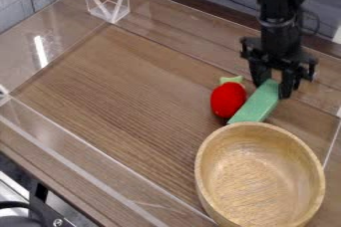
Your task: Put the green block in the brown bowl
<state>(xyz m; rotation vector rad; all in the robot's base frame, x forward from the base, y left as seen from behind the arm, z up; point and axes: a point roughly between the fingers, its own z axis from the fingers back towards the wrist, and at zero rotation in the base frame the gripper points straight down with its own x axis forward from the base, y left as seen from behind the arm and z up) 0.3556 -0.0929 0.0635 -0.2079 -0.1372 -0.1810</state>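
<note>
Even, soft indoor light, faint glare on clear walls, low-resolution slight blur.

A round red strawberry toy (229, 99) with a green top rests on the wood-grain bench (120, 82). Clear acrylic walls (47, 42) fence the bench, and a small clear folded stand (107, 5) sits at the far left corner.

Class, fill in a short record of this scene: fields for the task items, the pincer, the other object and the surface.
green block: upper end between the pincer's fingers, tilted, lower end near the bowl's rim
brown bowl: empty, at the front right
pincer: pointing down, closed on the green block
red toy: just left of the block, on the table
table: wood grain, bordered by clear walls
</note>
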